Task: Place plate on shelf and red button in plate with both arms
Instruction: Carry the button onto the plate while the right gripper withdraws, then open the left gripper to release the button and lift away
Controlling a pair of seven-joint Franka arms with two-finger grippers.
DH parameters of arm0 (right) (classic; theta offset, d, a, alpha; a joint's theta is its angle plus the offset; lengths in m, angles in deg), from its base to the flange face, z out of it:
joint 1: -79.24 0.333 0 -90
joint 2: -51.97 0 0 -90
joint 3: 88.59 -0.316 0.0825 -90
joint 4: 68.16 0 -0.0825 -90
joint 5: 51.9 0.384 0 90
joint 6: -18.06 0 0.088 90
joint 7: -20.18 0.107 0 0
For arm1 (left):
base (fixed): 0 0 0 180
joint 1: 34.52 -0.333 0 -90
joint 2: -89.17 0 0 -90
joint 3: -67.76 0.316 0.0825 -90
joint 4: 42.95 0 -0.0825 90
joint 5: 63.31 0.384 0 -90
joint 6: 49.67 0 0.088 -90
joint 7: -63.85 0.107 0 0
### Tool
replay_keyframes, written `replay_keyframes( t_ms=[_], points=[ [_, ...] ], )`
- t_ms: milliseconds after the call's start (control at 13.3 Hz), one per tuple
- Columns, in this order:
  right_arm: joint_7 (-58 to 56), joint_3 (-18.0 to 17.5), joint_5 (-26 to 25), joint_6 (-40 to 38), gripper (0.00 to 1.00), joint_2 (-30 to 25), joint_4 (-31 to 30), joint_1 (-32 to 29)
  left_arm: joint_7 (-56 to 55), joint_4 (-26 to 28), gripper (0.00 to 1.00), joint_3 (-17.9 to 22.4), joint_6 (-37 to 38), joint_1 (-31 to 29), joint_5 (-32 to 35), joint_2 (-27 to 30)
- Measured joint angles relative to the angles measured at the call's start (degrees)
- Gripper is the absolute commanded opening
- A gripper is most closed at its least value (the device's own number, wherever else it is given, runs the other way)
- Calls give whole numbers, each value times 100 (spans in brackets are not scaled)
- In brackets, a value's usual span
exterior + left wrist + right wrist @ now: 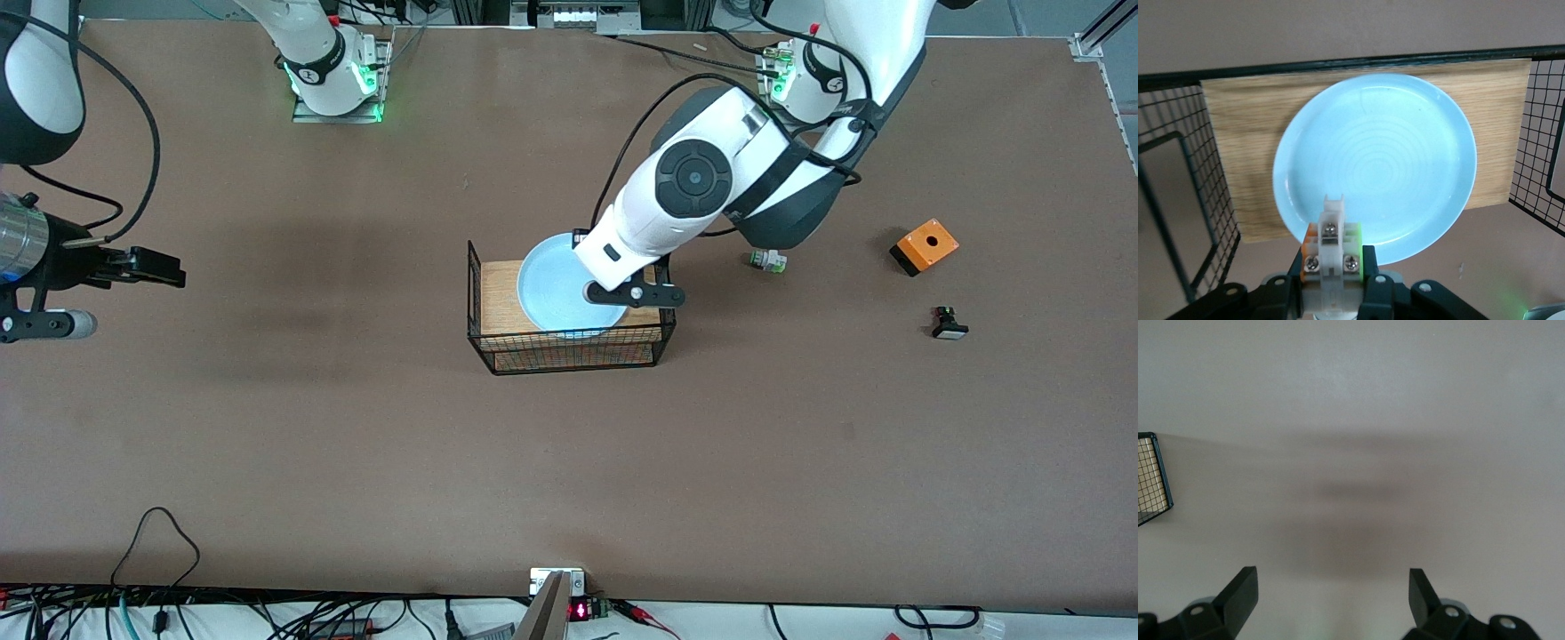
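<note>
Left gripper clenched on the red button over the plate in the wire basket, green-capped switch, orange box and black button toward the basket's left-arm end; right gripper waited, released.

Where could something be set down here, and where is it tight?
Bare table lies between the wire basket and the front camera, and under the open right claw. The basket is crowded: the plate fills it, with the left claw holding a white switch above.
</note>
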Motion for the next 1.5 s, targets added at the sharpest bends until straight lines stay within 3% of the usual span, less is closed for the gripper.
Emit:
replay_keyframes(
  t_ms=[300, 526, 676, 901, 976, 1051, 1126, 1202, 1502],
  points=[
    [0, -5, -2, 759, 100, -1213, -1676, -1, -21, -9, 0, 86, -482, 243, 214, -243],
    [0, -4, -6, 1064, 100, -1816, -2548, -59, -21, -19, 0, 151, -525, 250, 347, -405],
    [0, -4, -7, 1132, 100, -1959, -2748, -92, -21, -25, 0, 165, -529, 255, 459, -492],
    [0, -8, -7, 1125, 100, -1852, -2564, -95, -20, -27, 1, 172, -597, 347, 477, -538],
    [0, -8, -7, 1114, 100, -1772, -2448, -95, -21, -27, 6, 176, -706, 376, 481, -557],
    [0, -8, -7, 1099, 100, -1698, -2352, -96, -21, -27, 22, 183, -783, 391, 483, -589],
    [0, -8, -7, 1092, 100, -1646, -2300, -101, -20, -27, 49, 186, -818, 393, 485, -622],
    [0, -8, -7, 1089, 100, -1609, -2269, -111, -20, -28, 99, 194, -845, 392, 488, -652],
    [0, -8, -7, 1079, 100, -1559, -2226, -139, -20, -68, 100, 221, -862, 390, 611, -662]
  ],
)
